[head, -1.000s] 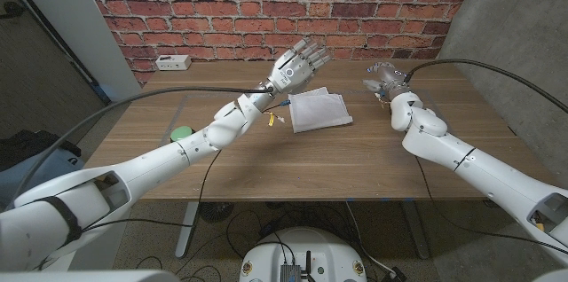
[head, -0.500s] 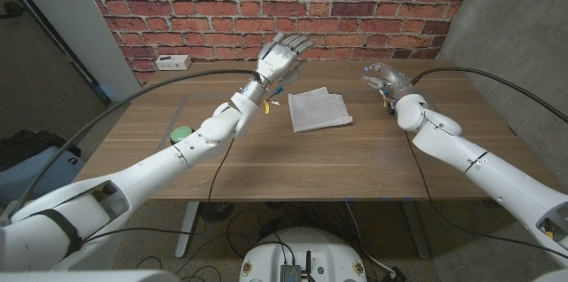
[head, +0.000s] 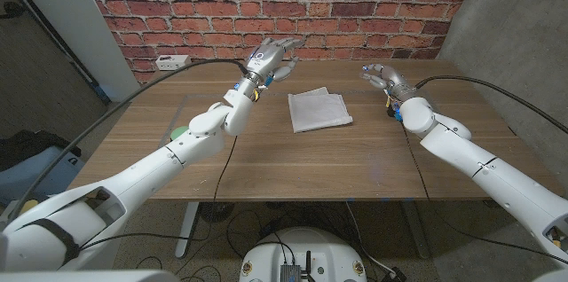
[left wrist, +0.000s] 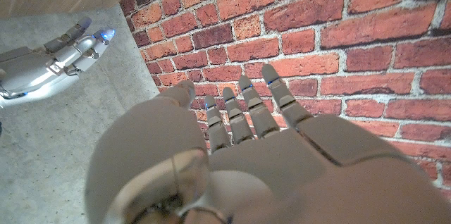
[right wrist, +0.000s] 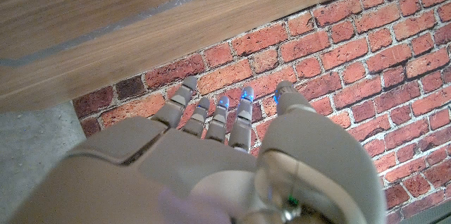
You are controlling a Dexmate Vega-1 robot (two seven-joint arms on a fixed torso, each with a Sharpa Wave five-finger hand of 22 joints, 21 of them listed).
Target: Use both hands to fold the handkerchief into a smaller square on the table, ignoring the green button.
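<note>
- Wooden table (head: pixel 293 153) lies beneath both raised hands.
- Handkerchief (head: pixel 318 109), folded, lies on the table between the hands, touching neither.
- Left hand (head: pixel 269 56) hangs above the far edge, fingers spread, grasping nothing.
- Right hand (head: pixel 383 76), fingers loosely parted, holds nothing.

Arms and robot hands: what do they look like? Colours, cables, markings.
Both arms have glossy white rounded shells with dark bands at the joints. A black cable loops free of each arm toward the wrist. The left robot hand and right robot hand are metallic grey, with segmented fingers. The wrist views show small blue marks near the fingertips.
</note>
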